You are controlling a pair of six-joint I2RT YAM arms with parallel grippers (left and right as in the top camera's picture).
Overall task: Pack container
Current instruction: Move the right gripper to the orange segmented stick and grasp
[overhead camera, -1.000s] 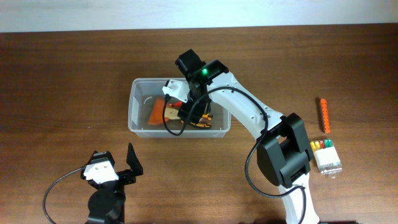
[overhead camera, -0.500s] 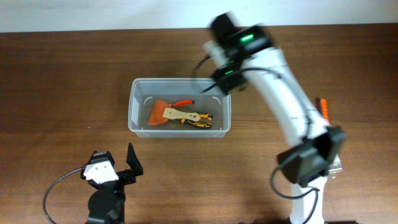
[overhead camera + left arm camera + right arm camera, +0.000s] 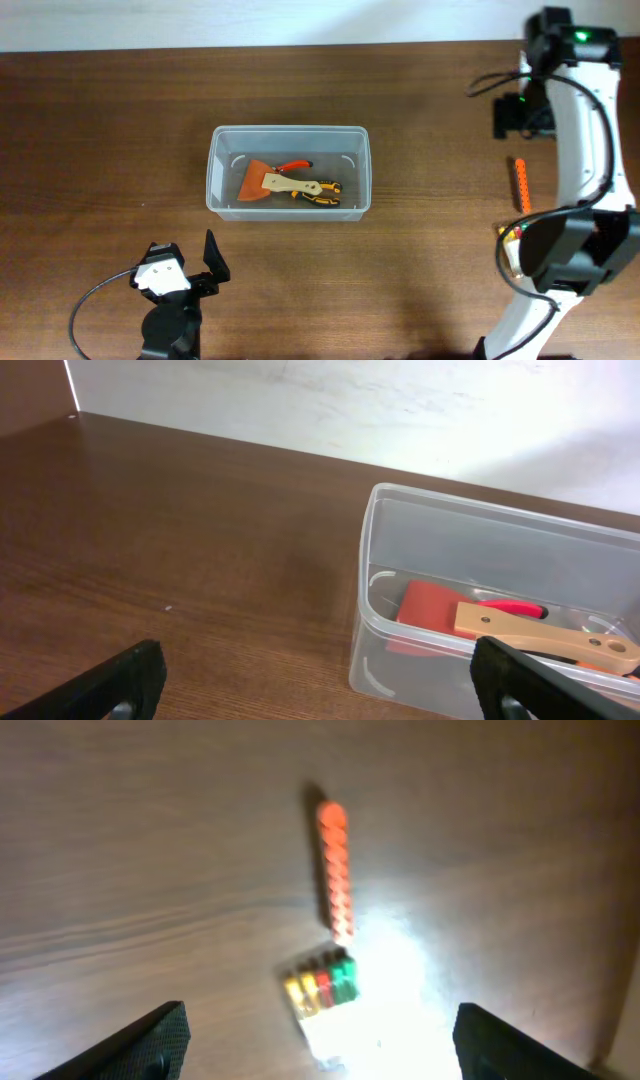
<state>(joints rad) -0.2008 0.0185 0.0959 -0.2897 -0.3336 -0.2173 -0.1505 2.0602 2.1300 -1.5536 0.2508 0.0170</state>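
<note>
The clear plastic container (image 3: pixel 288 135) stands mid-table and holds an orange scraper with a wooden handle (image 3: pixel 270 183) and orange-handled pliers (image 3: pixel 318 190). It also shows in the left wrist view (image 3: pixel 480 530). My right gripper (image 3: pixel 520 115) is open and empty, high at the far right, above an orange ridged stick (image 3: pixel 521 184). The right wrist view shows that stick (image 3: pixel 335 870) and a small clear case of coloured bits (image 3: pixel 322 985) between my open fingers (image 3: pixel 320 1038). My left gripper (image 3: pixel 190 265) is open and empty near the front left, short of the container.
The small case of coloured bits (image 3: pixel 508 250) lies at the right edge, partly behind my right arm. A pale wall (image 3: pixel 350 405) runs along the table's far edge. Bare wood lies between the container and the right-hand items.
My right gripper has left the container and swung far right to above the orange stick. The scraper and pliers stay in the container. The left arm has not moved.
</note>
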